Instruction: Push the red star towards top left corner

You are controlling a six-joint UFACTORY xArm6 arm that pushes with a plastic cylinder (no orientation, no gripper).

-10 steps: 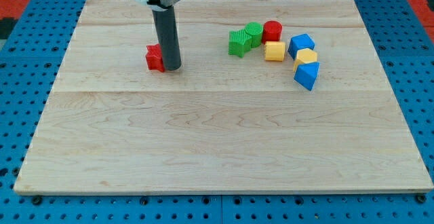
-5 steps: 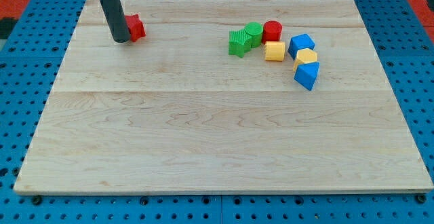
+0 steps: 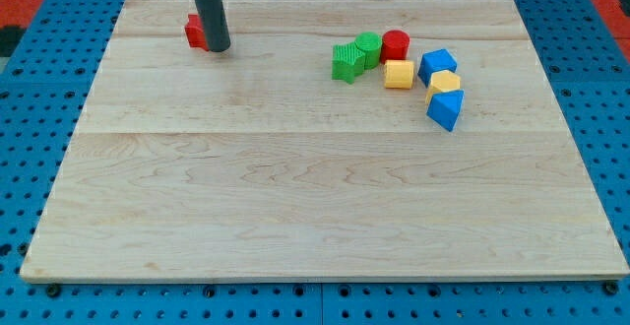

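The red star (image 3: 195, 32) lies near the board's top left part, partly hidden behind my rod. My tip (image 3: 219, 48) rests on the board just to the star's right, touching it or nearly so. The wooden board (image 3: 315, 187) fills most of the view.
A cluster sits at the upper right: a green star (image 3: 346, 62), a green cylinder (image 3: 368, 47), a red cylinder (image 3: 396, 44), a yellow cube (image 3: 399, 74), a blue cube (image 3: 437, 66), a small yellow block (image 3: 444, 82) and a blue block (image 3: 445, 109).
The red star went up and left from the board's middle-left area to near the top left. My tip swung from its right to its left, and is on its right again now.
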